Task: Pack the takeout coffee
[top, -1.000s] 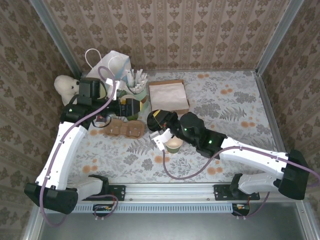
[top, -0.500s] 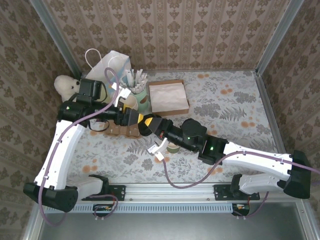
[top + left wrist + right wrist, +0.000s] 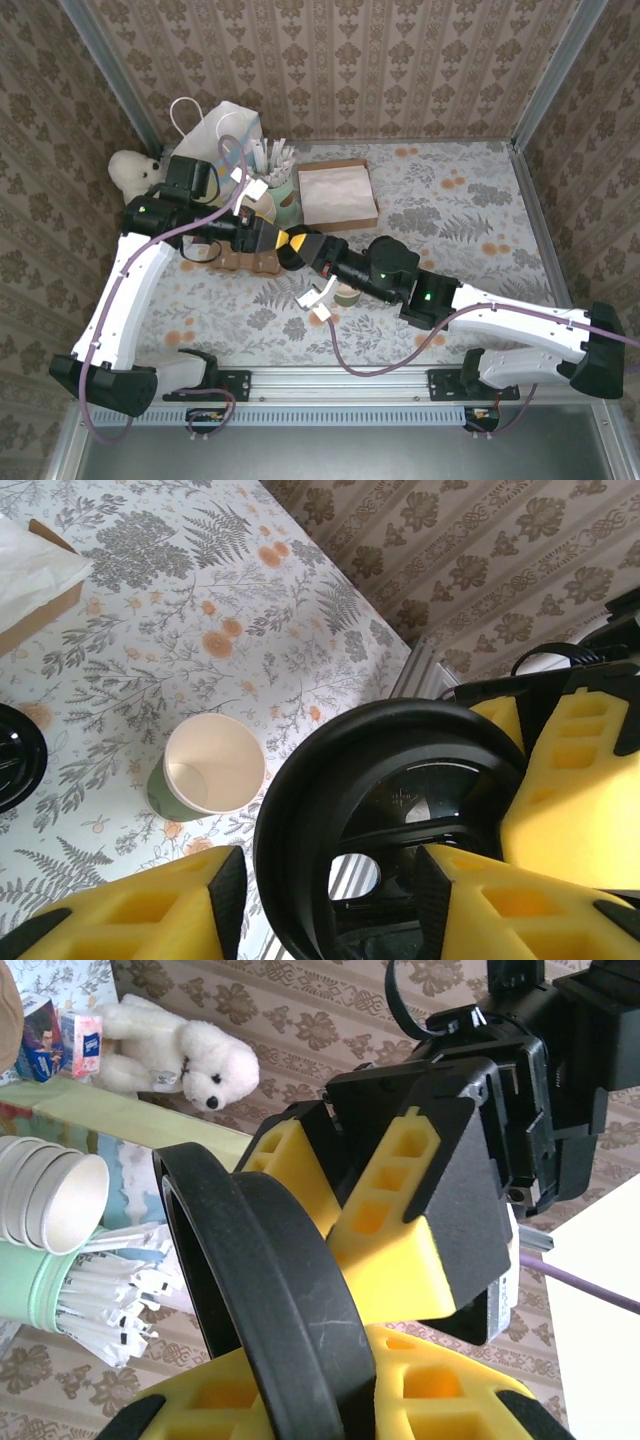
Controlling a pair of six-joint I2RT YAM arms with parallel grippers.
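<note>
The dark green cup (image 3: 347, 296) (image 3: 210, 765) stands upright on the table with its top open. Its black lid (image 3: 380, 780) (image 3: 290, 1290) is held on edge above the table, left of the cup, with my right gripper (image 3: 312, 250) (image 3: 330, 1400) shut on its rim. My left gripper (image 3: 285, 240) (image 3: 335, 900) meets it from the left. Its yellow fingers (image 3: 400, 1210) stand on either side of the lid. A thin gap shows beside the left pad (image 3: 228, 900), so the jaws are open.
A white paper bag (image 3: 225, 125) and a white teddy (image 3: 128, 172) stand at the back left. Beside them are a stack of cream cups (image 3: 50, 1200) and a pale green holder of white sticks (image 3: 275, 185). A brown napkin box (image 3: 337, 195) lies behind the grippers and a brown cardboard carrier (image 3: 245, 260) below the left arm.
My left gripper has moved a short way to the lid, and its jaws have narrowed around it. The right gripper has raised the lid a little and moved it left.
</note>
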